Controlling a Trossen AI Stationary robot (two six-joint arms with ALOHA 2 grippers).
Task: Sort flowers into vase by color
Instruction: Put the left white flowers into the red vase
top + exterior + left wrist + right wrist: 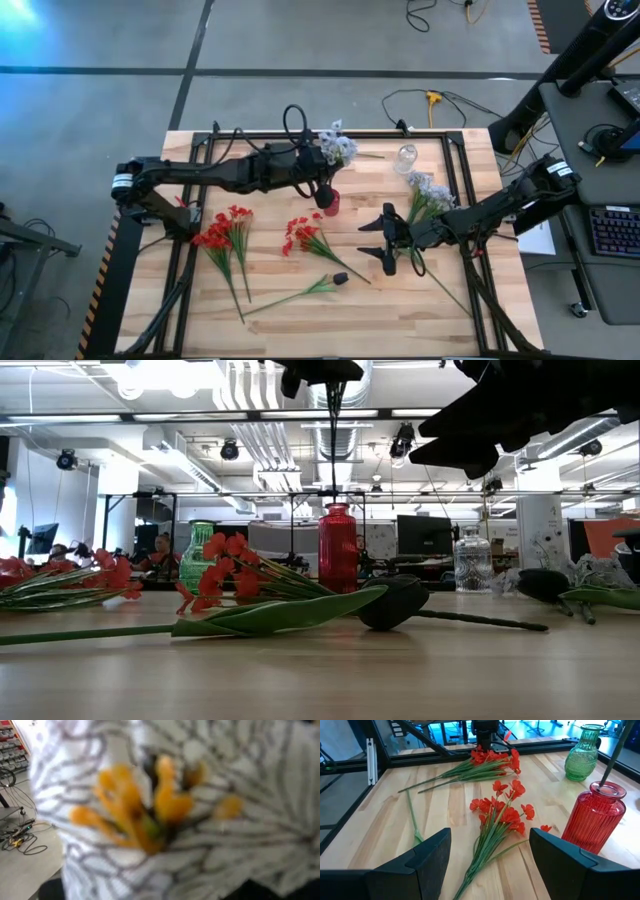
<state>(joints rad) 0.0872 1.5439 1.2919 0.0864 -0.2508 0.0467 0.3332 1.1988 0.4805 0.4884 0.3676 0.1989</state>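
Three vases are on the table: a red vase (pixel 331 203) mid-table, a green vase (pixel 583 753) behind it, and a clear glass vase (pixel 406 158) toward the far edge. None holds a finished bunch as far as I can see, so I judge the sort barely started.

Left gripper (pixel 322 186) sits directly over the red vase, clamped shut on a pale blue-white flower stem (pixel 338 148). Low view shows the stalk hanging straight down into the red vase's neck. Left wrist view is filled by a veined white bloom with orange stamens, so the bloom is right against that camera. Pale flower going into a red vase looks like a colour mismatch to me, but I can't tell what pairing is intended.

Right gripper (pixel 388 238) hovers just right of centre, fingers spread wide, holding nothing. It faces the middle red flower bunch (pixel 303 234), which is likely my next pick.

Still loose on the table:
- second red flower bunch (pixel 225 232) on the left
- dark-budded stem (pixel 300 293) near the front, lying flat
- pale blue-white flower bunch (pixel 428 192) beside the right arm
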